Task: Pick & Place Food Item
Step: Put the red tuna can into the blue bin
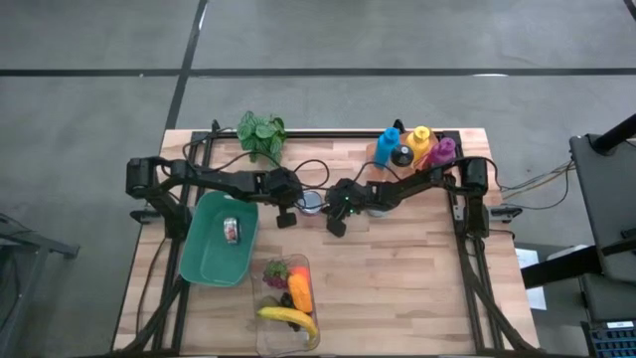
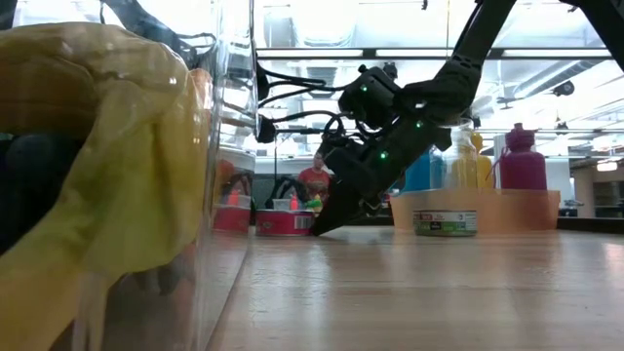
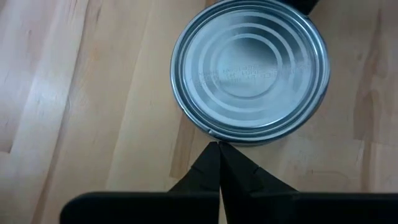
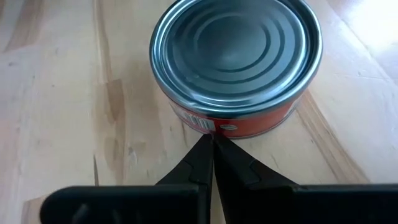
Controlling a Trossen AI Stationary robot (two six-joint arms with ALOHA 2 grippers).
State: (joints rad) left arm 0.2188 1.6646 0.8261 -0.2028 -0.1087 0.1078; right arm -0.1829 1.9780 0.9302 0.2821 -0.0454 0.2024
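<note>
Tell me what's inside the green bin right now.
In the high view the green bin holds one small item, pale with a dark and reddish middle; what it is cannot be told. The rest of the floor is bare. Nothing covers it from above.

A round metal tin can [image 1: 312, 203] is sitting on the wooden slatted table [image 1: 417, 268] near its middle, between the left gripper [image 1: 286, 220] and the right gripper [image 1: 336, 228]. A green plastic bin [image 1: 211, 249] is lying to the can's left, holding a small can [image 1: 232, 231]. A clear plastic container [image 1: 270, 333] is sitting at the front edge, holding a yellow banana [image 1: 289, 318]. Coloured plastic bottles [image 1: 415, 145] are standing at the back right, a leafy plant [image 1: 260, 132] at the back left.
</note>
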